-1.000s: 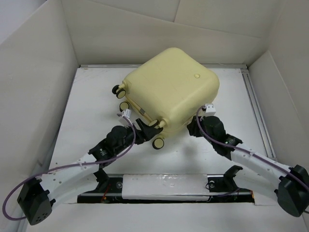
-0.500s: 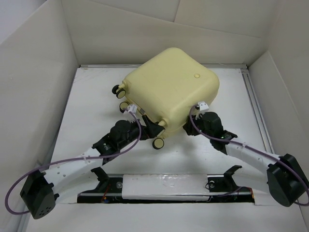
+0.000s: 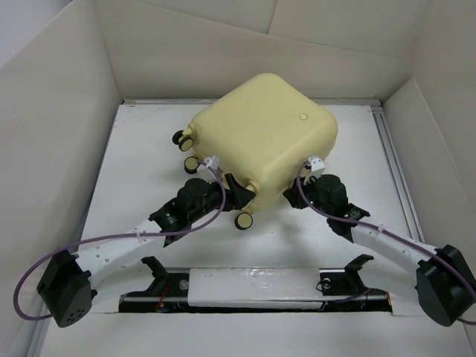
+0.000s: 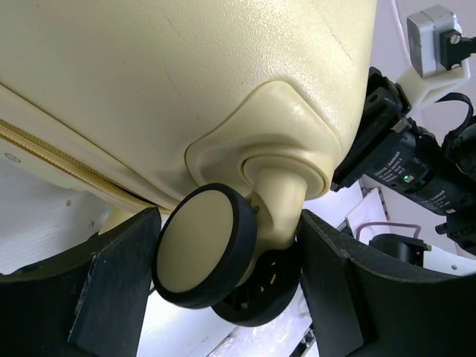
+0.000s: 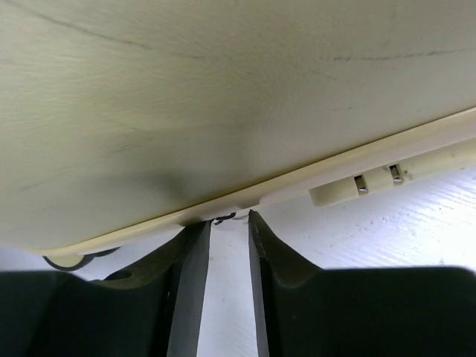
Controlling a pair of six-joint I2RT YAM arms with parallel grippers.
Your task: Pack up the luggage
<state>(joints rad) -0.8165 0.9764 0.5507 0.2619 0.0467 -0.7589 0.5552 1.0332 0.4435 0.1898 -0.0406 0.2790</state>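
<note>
Smooth matt plastic luggage (image 3: 262,137)

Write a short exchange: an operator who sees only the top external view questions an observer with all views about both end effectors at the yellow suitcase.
Operator: What is the left end effector around?
Observer: A caster wheel of the luggage, cream with a black tyre, lies between its fingers; whether they press it I cannot tell.
Operator: And the right end effector?
Observer: Its fingers stand a narrow gap apart, with their tips at the seam along the luggage's edge.
</note>
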